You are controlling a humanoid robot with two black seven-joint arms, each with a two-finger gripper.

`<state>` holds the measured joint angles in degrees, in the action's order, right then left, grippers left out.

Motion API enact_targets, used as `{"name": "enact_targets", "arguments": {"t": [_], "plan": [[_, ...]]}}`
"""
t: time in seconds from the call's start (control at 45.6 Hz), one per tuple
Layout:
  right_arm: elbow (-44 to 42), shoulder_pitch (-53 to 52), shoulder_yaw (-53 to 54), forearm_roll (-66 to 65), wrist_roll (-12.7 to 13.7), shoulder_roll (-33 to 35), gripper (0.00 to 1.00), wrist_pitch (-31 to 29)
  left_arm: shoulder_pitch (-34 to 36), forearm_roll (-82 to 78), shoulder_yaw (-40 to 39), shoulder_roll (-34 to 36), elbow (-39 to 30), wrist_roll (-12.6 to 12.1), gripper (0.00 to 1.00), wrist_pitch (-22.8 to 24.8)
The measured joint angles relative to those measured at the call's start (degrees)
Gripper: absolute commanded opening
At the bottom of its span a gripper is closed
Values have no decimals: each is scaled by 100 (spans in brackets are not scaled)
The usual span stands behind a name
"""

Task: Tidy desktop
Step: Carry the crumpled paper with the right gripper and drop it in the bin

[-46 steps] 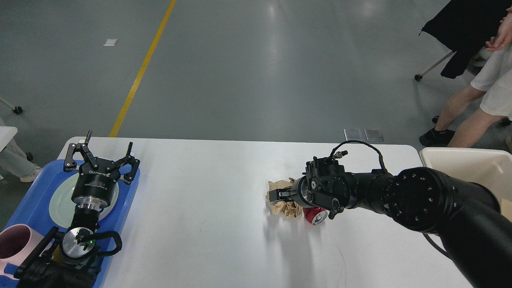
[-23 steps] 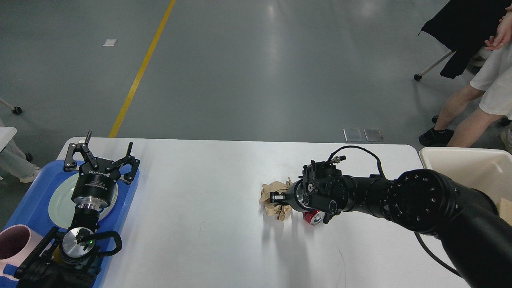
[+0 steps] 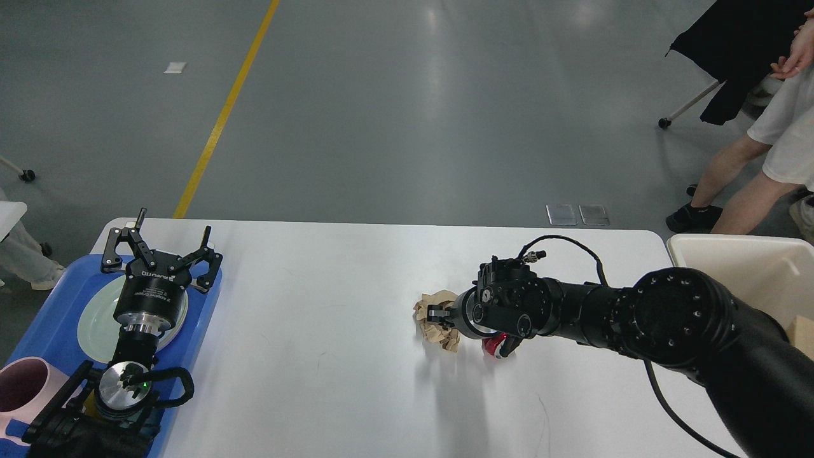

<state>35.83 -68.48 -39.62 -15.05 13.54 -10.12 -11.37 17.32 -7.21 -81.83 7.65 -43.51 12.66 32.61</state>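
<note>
Brown crumpled paper lay near the middle of the white bench, a little right of centre, and the right pincer was at it from the right, its dark fingers low against the wad. Seen end-on and partly sunk in the folds, the fingers could not be told apart, so I cannot say whether they had closed on the paper or merely touched it. Just behind the wrist, a red drink can lay on its side on the bench, mostly hidden by the arm.

Such a wad looked very light and soft; it would likely crush under a pinch instead of slipping, so a grip across its thick middle seemed safest, since a loose outer flap might tear or unfold. The can seemed light and stiff but smooth and apt to roll; across the body would be the place to take it.

The cream bin stood at the bench's right end. The left pincer hovered spread and empty over the pale plate on the blue tray, with a pink cup nearby.
</note>
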Motion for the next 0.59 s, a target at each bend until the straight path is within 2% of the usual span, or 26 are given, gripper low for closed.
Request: {"name": "enact_targets", "arguments": {"t": [0.132,0.329,0.592], "plan": [[494,-362,242,19,1,328,0,0,1,0,0,0,0,0,97,0],[1809,-1520,245,354,93,1007,0,-65,3,0,0,0,0,0,97,0],[3827,-3588,-994,679,77,2003,0,-255,3,0,0,0,0,0,97,0]]}}
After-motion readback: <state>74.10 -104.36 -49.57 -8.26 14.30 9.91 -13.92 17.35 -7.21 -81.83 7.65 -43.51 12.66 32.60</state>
